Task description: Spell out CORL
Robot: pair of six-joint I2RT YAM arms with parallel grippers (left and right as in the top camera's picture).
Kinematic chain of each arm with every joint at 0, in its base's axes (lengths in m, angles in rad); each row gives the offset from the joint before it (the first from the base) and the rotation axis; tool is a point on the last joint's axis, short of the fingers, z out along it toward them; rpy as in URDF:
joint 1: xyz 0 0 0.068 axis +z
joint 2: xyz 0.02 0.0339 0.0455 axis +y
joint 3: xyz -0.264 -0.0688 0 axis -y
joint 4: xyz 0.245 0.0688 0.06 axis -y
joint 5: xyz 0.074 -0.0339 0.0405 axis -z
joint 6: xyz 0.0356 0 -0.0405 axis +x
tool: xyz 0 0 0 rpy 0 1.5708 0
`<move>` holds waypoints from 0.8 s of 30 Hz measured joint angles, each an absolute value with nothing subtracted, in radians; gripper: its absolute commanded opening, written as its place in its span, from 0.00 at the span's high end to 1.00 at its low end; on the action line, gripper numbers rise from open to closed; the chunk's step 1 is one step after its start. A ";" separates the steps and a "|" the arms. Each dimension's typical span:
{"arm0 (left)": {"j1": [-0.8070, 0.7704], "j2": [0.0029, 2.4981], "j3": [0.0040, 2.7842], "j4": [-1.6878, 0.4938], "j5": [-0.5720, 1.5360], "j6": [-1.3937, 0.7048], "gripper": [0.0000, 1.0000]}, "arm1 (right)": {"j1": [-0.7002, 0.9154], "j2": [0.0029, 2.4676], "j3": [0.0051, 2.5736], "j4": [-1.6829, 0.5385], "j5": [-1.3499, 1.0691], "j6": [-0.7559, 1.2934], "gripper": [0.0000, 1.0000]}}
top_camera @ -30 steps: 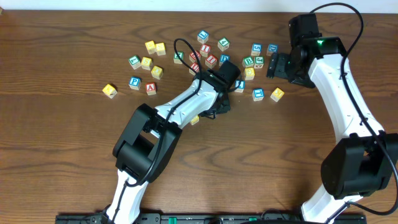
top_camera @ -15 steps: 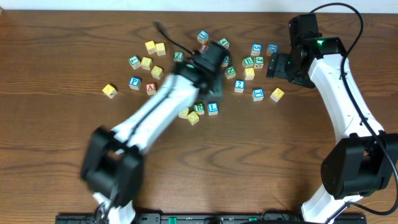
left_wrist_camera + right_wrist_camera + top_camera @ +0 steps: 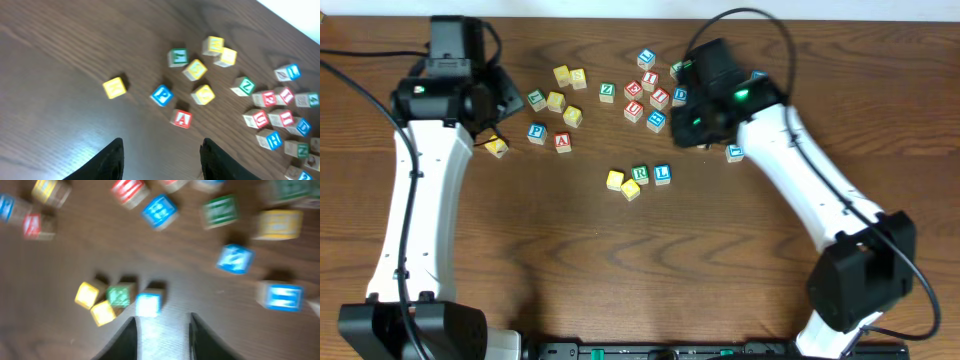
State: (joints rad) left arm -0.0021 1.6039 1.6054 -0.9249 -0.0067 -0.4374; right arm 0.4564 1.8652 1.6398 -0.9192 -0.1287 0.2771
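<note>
Mid-table lies a short row of letter blocks: a yellow block [image 3: 615, 179], a tilted yellow block [image 3: 631, 189], a green R block [image 3: 640, 174] and a blue L block [image 3: 662, 173]. I cannot read the letters on the yellow ones. My right gripper [image 3: 688, 132] hovers just up and right of this row. In the right wrist view it [image 3: 162, 337] is open with a narrow gap and only table between the fingers, just short of the blue L block [image 3: 148, 304]. My left gripper [image 3: 505, 100] is at the upper left and, in its wrist view [image 3: 162, 160], open and empty.
Loose blocks are scattered along the back: a yellow block [image 3: 496, 147], a blue P [image 3: 536, 132], a red A [image 3: 562, 142], a green Z [image 3: 607, 92] and a red U [image 3: 634, 110]. A blue block [image 3: 735, 152] sits beside the right arm.
The left arm swung from mid-table to the upper left, uncovering the row. The right arm moved from the upper right to beside the row, and its jaws narrowed.
</note>
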 measured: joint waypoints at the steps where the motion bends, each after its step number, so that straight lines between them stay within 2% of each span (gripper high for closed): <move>1: 0.026 1.604 1.605 -0.934 -0.007 -0.437 0.51 | 0.496 1.877 1.639 -0.923 -0.136 0.276 0.99; 12: 0.069 1.605 1.605 -0.936 -0.006 -0.437 0.51 | 0.699 2.072 1.628 -1.006 -0.142 0.307 0.99; 24: 0.069 1.608 1.605 -0.936 -0.006 -0.437 0.51 | 0.754 2.095 1.627 -1.007 -0.089 0.307 0.99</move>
State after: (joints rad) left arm 0.0692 1.6085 1.6054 -0.9356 -0.0063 -0.4366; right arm 0.7544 2.0953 1.6268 -1.0065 -0.0887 0.3069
